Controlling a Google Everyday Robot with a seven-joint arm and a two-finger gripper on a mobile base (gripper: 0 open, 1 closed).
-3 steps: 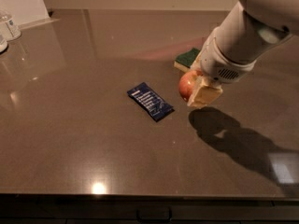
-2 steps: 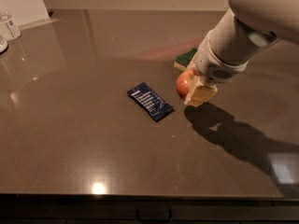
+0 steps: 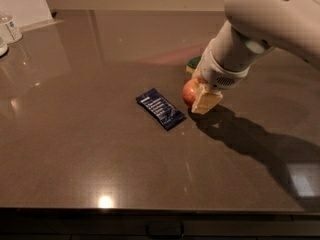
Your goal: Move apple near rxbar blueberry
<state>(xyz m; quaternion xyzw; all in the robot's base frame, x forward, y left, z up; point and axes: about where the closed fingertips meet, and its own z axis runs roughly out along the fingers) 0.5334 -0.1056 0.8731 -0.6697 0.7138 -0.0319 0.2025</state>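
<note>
The red apple (image 3: 189, 91) sits low over the brown table, mostly hidden behind my gripper (image 3: 201, 98), which is opening around it; one cream finger (image 3: 207, 101) covers its right side. The rxbar blueberry (image 3: 161, 109), a flat dark navy wrapper with white lettering, lies on the table just left of the apple, a small gap apart. My white arm (image 3: 260, 24) comes in from the upper right.
A green-and-yellow sponge (image 3: 193, 64) peeks out behind the arm. A clear bottle (image 3: 11, 28) stands at the far left by a white panel (image 3: 22, 4). The table's front edge (image 3: 160, 211) runs along the bottom.
My gripper has carried the apple a little left and down, closer to the rxbar blueberry. The bar has not moved.
</note>
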